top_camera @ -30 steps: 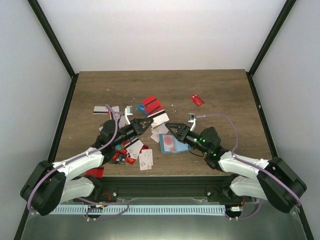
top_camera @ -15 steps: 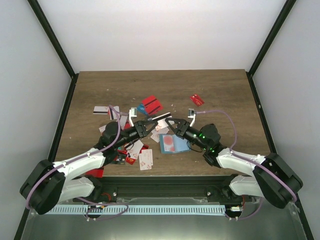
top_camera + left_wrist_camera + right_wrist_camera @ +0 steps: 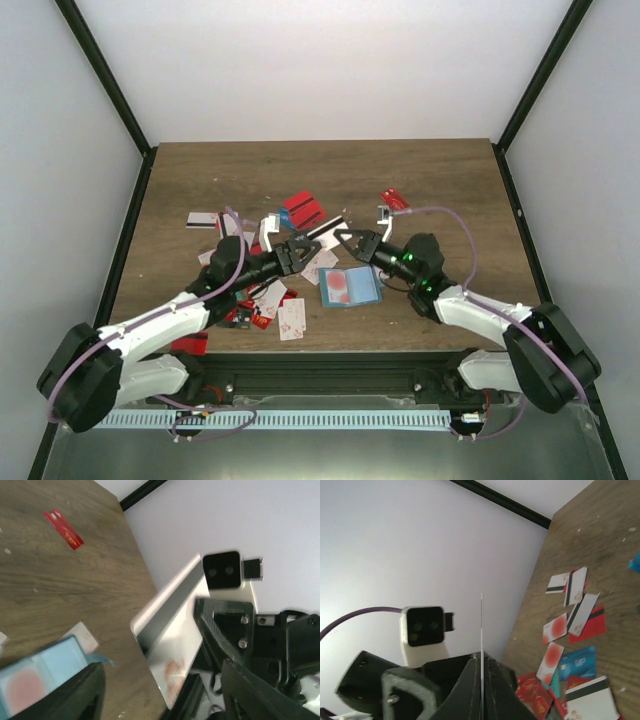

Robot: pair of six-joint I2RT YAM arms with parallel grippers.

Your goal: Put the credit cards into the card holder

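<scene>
A white credit card (image 3: pixel 326 229) with a grey stripe and a red mark hangs in the air above the table, and my right gripper (image 3: pixel 343 236) is shut on it. In the right wrist view this card (image 3: pixel 481 625) shows edge-on, pinched between the fingers. My left gripper (image 3: pixel 303 247) stands open just left of it, its fingers on either side of the card (image 3: pixel 186 639) without touching. The card holder (image 3: pixel 350 287) lies open on the table below, light blue inside (image 3: pixel 42 672). More credit cards (image 3: pixel 268 297) lie scattered at the left.
Red cards (image 3: pixel 303 210) and a black-striped card (image 3: pixel 203 220) lie behind the left arm. A single red card (image 3: pixel 394 200) sits at the back right, also seen from the left wrist (image 3: pixel 62 522). A white card (image 3: pixel 82 634) lies beside the holder.
The left gripper has let go of the white card and opened. The right gripper has shut on that card. The right gripper has moved slightly towards the back.
</scene>
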